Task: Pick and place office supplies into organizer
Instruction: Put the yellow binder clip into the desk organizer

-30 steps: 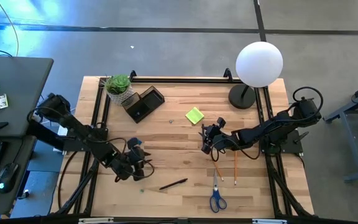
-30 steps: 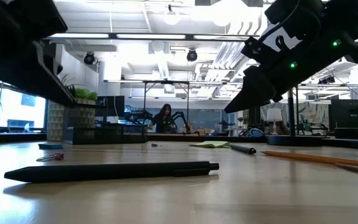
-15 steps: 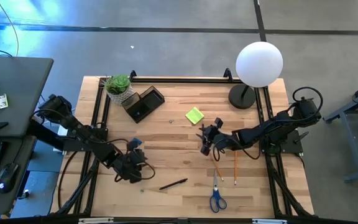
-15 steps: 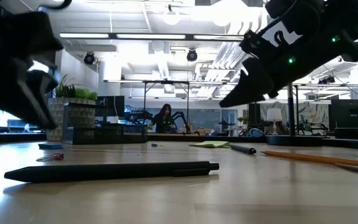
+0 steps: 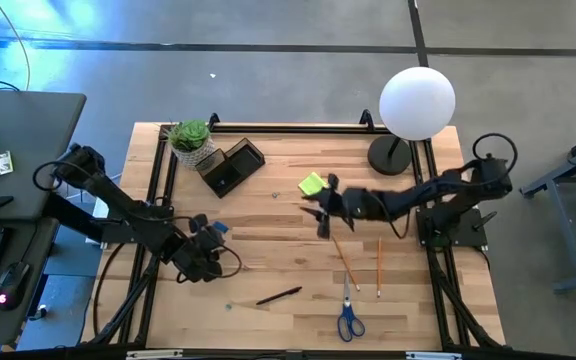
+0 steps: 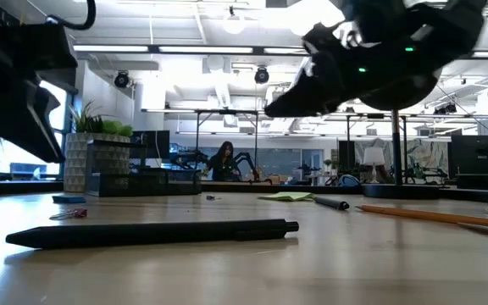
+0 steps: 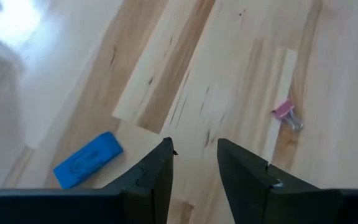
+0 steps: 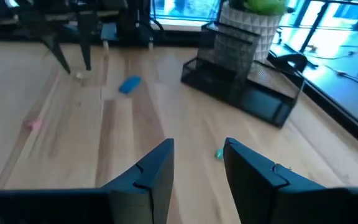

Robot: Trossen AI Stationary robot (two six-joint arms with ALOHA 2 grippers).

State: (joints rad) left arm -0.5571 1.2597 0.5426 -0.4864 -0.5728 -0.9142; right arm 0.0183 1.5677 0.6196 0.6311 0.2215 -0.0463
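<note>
My left gripper (image 5: 206,258) hovers open over the table's near-left part, just near of the blue eraser (image 5: 216,229) (image 7: 89,160). My right gripper (image 5: 320,207) is open above mid-table, beside the yellow-green sticky pad (image 5: 313,184), and faces the dark organizer (image 5: 231,166) (image 8: 241,87) at the far left. Two pencils (image 5: 345,262) (image 5: 378,265) and the blue-handled scissors (image 5: 349,318) lie flat toward the near right. One dark pen (image 5: 279,295) (image 6: 151,232) lies near the near edge; a second pen (image 6: 331,202) shows in the low view.
A potted plant (image 5: 191,138) stands at the far left corner, right by the organizer. The white globe lamp (image 5: 417,103) and its black base (image 5: 391,157) stand far right. A pink clip (image 7: 283,111) and a tiny green piece (image 8: 219,154) lie on the wood.
My right gripper has travelled toward the table's far-left, from over the pencils' far ends to beside the sticky pad, its arm stretching out. My left gripper has shifted a little toward the table's left edge. No object has moved.
</note>
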